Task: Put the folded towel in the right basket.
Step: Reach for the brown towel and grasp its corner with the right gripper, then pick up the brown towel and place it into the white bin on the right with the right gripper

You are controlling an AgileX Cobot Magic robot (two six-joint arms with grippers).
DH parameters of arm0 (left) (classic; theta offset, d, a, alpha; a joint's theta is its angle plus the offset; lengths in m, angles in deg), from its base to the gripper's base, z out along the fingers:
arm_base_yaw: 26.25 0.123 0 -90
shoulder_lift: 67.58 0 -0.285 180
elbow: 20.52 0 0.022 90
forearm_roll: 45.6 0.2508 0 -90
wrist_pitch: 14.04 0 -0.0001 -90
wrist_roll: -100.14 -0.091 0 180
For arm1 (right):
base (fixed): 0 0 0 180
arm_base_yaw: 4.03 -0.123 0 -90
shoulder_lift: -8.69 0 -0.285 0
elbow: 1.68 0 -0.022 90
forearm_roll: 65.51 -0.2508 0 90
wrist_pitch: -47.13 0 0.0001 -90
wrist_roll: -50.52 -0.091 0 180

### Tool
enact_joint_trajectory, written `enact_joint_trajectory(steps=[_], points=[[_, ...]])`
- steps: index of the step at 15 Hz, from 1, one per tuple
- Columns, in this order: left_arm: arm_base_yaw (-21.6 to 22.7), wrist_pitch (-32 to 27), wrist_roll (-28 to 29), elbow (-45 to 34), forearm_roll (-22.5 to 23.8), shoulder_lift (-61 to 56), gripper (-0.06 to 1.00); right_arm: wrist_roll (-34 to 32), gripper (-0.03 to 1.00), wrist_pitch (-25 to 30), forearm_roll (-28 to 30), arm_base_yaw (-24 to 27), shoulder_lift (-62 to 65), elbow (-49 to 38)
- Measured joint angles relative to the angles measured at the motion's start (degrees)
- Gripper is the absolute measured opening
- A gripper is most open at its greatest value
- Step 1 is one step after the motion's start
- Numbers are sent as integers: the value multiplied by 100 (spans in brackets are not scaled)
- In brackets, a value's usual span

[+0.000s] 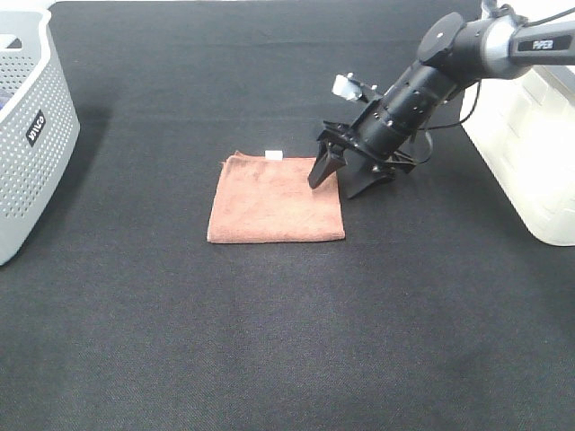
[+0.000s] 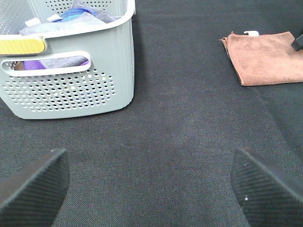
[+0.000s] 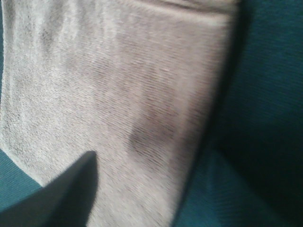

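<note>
- The grey perforated basket [image 1: 31, 135] sits at the far left edge of the high view. Only the left wrist view shows the folded blue and purple cloths [image 2: 80, 12] inside it.
- The left gripper [image 2: 151, 189] appears only in its own wrist view. Its jaws are wide apart, hold nothing, and hang over bare black tablecloth [image 1: 269, 341].
- The folded brown towel [image 1: 277, 199] lies flat at the centre of the high view, well apart from both baskets. It has a small white tag [image 1: 274, 154] on its far edge.
- The right gripper [image 1: 334, 187] is at the towel's right edge with its jaws apart. One finger stands over the cloth and the other just off it.
- To grip well, I would drive the lower finger under every folded layer before closing, then lift straight up so the fold keeps.
- The right wrist view is blurred. It shows the towel's weave up close and one dark finger [image 3: 66, 194], but neither basket.
- The white basket [image 1: 530, 153], the goal, is at the right edge of the high view.
</note>
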Motion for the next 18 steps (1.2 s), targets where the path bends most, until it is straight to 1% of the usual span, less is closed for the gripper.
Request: enact_joint_trajectory(steps=[1, 2, 4, 6, 9, 12, 18], points=[[0, 0, 0, 0, 0, 0, 88, 6, 55, -46, 0, -63, -29, 0], [0, 0, 0, 0, 0, 0, 88, 23, 41, -109, -46, -126, -52, 0], [0, 0, 0, 0, 0, 0, 88, 29, 20, -172, -74, -132, -63, 0], [0, 0, 0, 0, 0, 0, 88, 29, 2, -183, -69, -132, -63, 0], [0, 0, 0, 0, 0, 0, 88, 40, 0, -143, -69, -132, -63, 0], [0, 0, 0, 0, 0, 0, 88, 40, 0, 52, 52, -132, 183, 97], [0, 0, 0, 0, 0, 0, 88, -218, 0, 160, 934, -132, 1960, 115]])
